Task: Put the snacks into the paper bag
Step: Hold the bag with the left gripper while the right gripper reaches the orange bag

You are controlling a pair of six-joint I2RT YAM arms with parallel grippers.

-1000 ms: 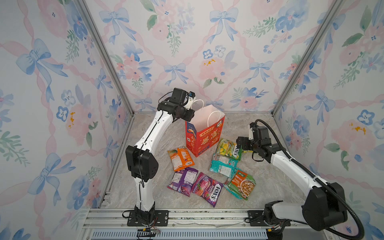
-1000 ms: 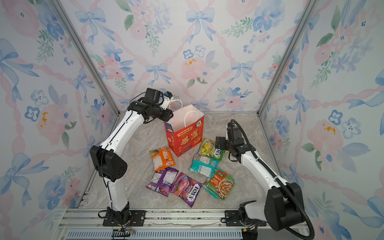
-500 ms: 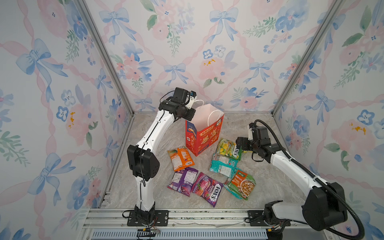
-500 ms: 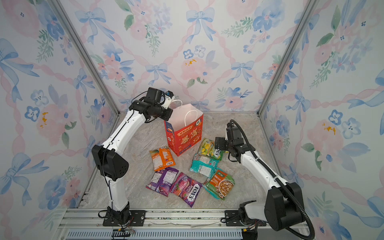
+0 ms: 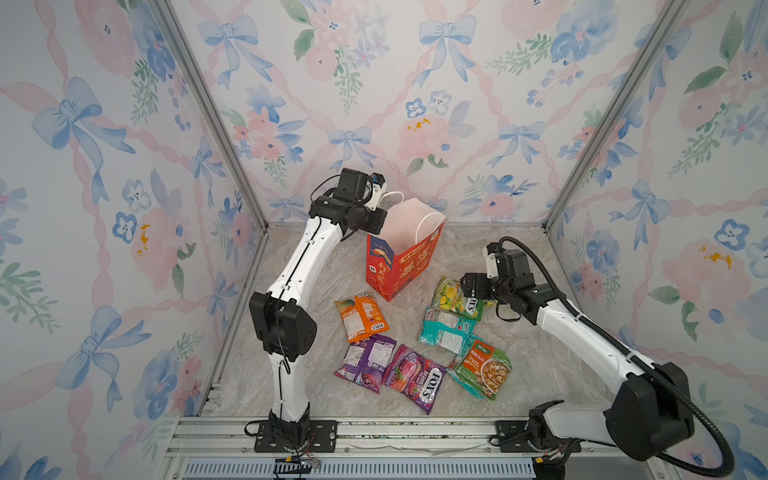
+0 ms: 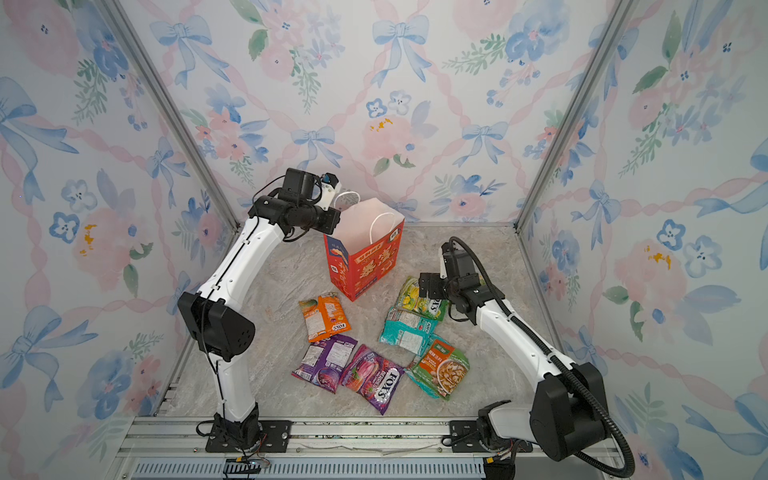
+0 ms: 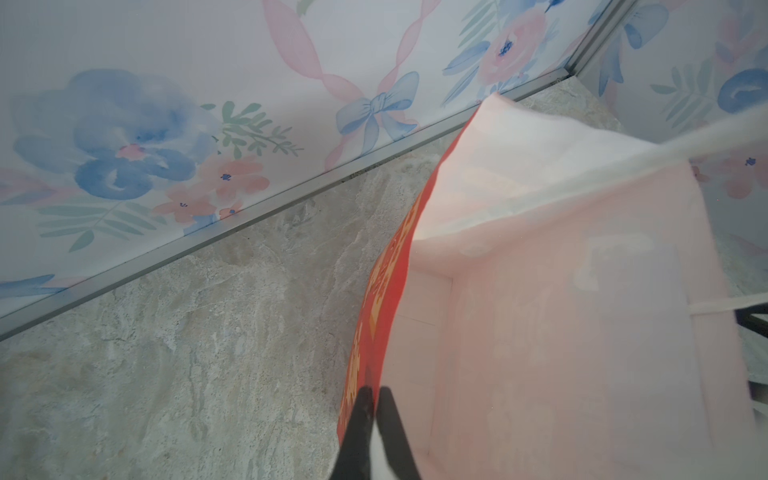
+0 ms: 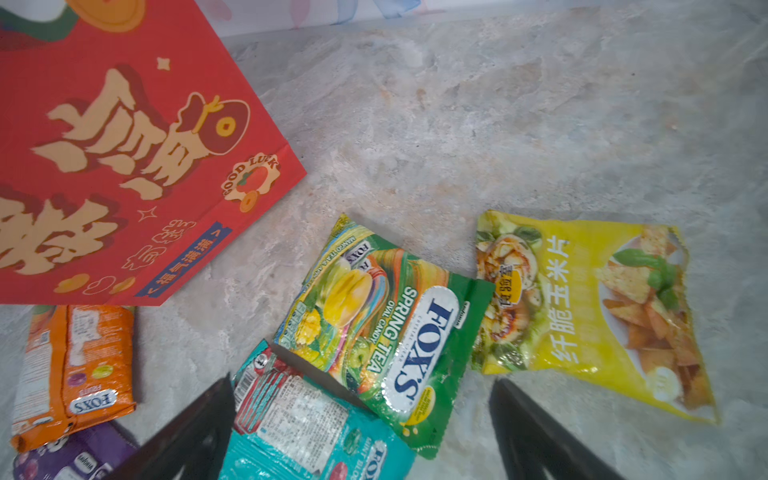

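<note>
A marbled grey surface is boxed in by floral wallpaper with blue bows, with the red paper bag stood upright near the back wall, mouth open and white inside showing. That bag works as the landmark for everything else.

The left hand is pinched tight on the bag's top edge at its left rim, as seen in the left wrist view, where the two dark fingers are pressed together over the paper. Both white cord handles stand up above the bag.

All the snacks are still spread out on the surface in front of the bag. The orange packet is lain just in front of the bag's near corner. The purple packet and the magenta FOX'S packet are found further forward from there. Off the bag's right front, the yellow-green FOX'S packet is overlapped onto the teal packet, with the yellow packet just beside it. The green packet is placed to the right of the magenta one.

The right hand is held wide open, hovering above the teal and yellow-green packets, nothing gripped.
</note>
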